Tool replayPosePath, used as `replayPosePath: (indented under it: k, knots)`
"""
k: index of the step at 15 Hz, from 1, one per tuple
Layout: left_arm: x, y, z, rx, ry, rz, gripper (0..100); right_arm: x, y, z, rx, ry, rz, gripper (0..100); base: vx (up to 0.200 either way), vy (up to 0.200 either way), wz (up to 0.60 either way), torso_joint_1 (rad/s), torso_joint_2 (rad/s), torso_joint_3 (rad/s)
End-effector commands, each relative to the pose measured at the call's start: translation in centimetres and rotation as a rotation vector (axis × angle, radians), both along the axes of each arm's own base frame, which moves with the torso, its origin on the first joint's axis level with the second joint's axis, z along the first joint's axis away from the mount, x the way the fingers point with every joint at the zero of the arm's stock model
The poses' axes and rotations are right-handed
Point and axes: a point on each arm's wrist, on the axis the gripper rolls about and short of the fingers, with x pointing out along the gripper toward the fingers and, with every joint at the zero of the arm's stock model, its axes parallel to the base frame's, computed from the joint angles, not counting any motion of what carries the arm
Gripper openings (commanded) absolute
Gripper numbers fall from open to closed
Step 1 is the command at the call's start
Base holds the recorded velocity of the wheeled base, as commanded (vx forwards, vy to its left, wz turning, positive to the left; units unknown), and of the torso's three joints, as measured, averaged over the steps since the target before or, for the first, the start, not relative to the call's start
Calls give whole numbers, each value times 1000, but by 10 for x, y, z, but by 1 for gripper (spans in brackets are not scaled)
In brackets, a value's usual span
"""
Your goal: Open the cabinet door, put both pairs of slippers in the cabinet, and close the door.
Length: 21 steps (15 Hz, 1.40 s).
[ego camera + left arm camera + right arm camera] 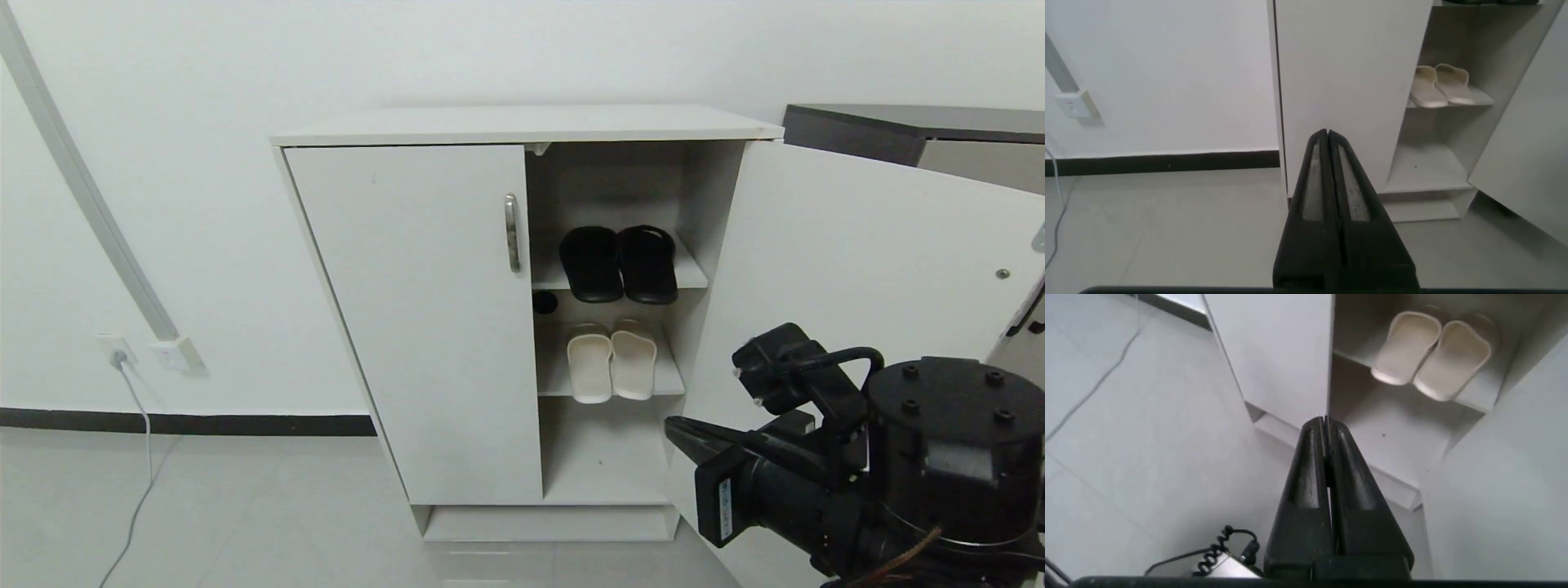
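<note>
Jaws are pressed together on both arms, with nothing held between them. The left gripper (1327,135) hangs low over the floor (245,506), pointing toward the cabinet (522,124) from a little way off. The right gripper (1327,423) sits low in front of the cabinet's open half. In the head view its tip lies against the inner face of the right door (857,269), though I cannot tell whether it touches the panel or is just beside it.

That right door is swung wide open, and the left door (408,327), with its metal handle (512,233), is shut. Inside the open half, the black slippers (618,263) lie side by side on the upper shelf (692,278). The pale slippers (611,362) lie side by side on the middle shelf (671,382) just below them. Both pairs have one end hanging slightly over the front edge of their shelves. No slipper is on the floor in front.

As I judge it, the task is mostly done: the door is open and both pairs are stowed. What is left is to close the right door. The right gripper looks the better placed for this, since it is nearest the panel and could push it round toward the frame. The overhanging slipper ends could catch the door as it closes, so they are worth watching.
</note>
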Motion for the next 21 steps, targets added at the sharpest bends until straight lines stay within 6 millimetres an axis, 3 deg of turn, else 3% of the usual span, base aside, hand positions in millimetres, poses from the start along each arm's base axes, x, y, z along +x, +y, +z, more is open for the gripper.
replayPosePath:
  k: [1, 21]
  knots:
    - [0, 0, 0, 1, 1, 0, 0, 0, 1, -2, -5, 3, 1, 0, 0, 0, 0, 0, 0, 0]
    - [0, 0, 0, 1, 1, 0, 0, 2, 6, -12, -24, 20, 8, 0, 0, 0, 0, 0, 0, 0]
